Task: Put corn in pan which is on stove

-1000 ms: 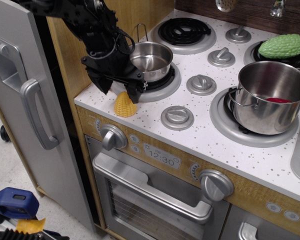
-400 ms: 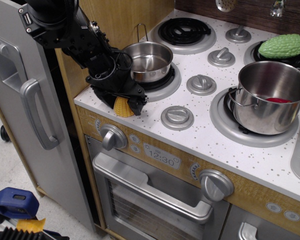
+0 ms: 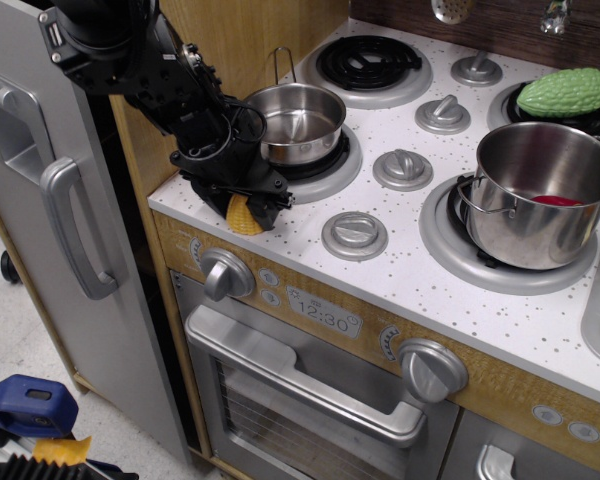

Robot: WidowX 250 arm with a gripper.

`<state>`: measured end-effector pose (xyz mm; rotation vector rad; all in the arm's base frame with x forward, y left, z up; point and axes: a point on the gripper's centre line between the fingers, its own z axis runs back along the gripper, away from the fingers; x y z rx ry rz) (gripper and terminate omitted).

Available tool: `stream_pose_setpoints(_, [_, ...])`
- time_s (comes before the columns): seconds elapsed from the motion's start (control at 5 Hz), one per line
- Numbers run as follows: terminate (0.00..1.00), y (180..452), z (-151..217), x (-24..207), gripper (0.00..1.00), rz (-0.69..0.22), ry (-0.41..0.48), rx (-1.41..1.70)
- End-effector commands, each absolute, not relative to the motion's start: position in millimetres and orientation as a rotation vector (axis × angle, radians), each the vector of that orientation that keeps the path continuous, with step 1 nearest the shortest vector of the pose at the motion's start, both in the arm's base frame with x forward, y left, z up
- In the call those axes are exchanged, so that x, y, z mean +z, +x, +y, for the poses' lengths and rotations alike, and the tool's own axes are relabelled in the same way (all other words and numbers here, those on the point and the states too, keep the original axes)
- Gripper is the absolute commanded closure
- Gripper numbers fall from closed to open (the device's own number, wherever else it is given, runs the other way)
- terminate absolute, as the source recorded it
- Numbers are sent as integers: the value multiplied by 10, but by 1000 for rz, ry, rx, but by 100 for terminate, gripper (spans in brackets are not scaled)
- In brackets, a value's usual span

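I see my gripper [image 3: 242, 205] low at the front left corner of the stove top [image 3: 420, 250], and its black fingers [image 3: 265, 200] are pinching the yellow corn [image 3: 241, 214] from both sides. The corn sits on the white surface, just in front of the small pan [image 3: 298, 122], which stands on the left front burner [image 3: 330, 170]. The corn is outside the pan.

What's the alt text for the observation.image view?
A black robot gripper has come down over a yellow corn at the toy stove's front-left edge, beside an empty small pan on the burner; the grip itself is hidden.
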<state>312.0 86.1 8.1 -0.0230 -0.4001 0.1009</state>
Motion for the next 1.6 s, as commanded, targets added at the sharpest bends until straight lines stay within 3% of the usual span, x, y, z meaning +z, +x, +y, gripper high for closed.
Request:
stream_pose_setpoints(0.0, [0,3355,991,667,100,-496,80,30])
stream_pose_setpoints(0.2, [0,3508,1030,893,100,-524,133,-21])
stream_pose_setpoints(0.6, [0,3875,1129,1003,100,-583,108,-156])
stream_pose_setpoints(0.8, [0,3991,1121,954,0,-620,87,-217])
stream_pose_setpoints(1.2, [0,4031,1111,936,0,-642,69,-241])
stream_pose_setpoints(1.4, [100,4031,1111,936,0,-642,69,-241])
